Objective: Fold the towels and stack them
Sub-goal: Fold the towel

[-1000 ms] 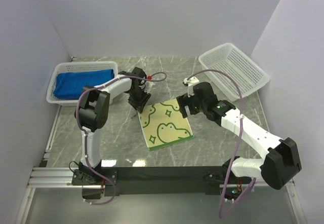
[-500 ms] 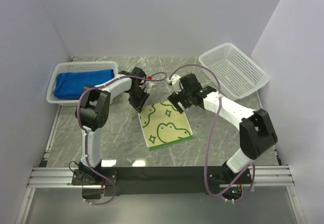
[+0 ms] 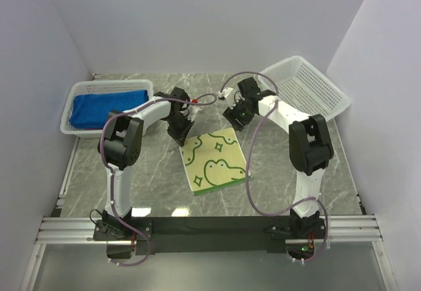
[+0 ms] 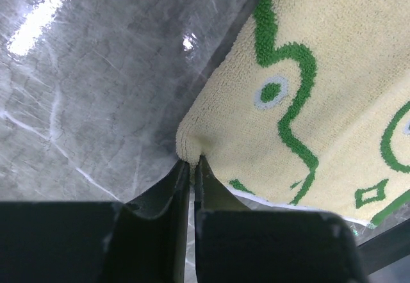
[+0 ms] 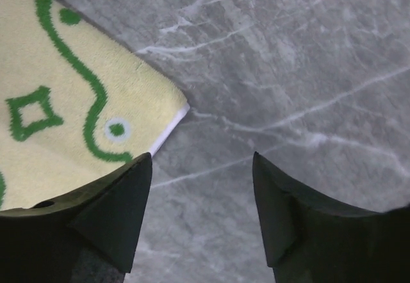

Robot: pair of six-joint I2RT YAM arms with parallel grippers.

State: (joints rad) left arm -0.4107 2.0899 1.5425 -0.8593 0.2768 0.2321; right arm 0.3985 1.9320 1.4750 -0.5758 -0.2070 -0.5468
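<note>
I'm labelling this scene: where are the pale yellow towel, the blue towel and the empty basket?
pale yellow towel (image 3: 216, 160): top view, middle of its patterned face.
blue towel (image 3: 108, 106): top view, centre of the cloth.
empty white basket (image 3: 304, 93): top view, its bare lattice floor.

Item one: pale yellow towel (image 4: 333, 72), green looped and diamond motifs, lying flat on the grey marbled bench (image 4: 96, 91).

Item two: my left gripper (image 4: 192, 166), dark fingers (image 4: 160, 200) almost together, pinching the towel's far left corner. I note the cloth puckered where the tips meet it.
</note>
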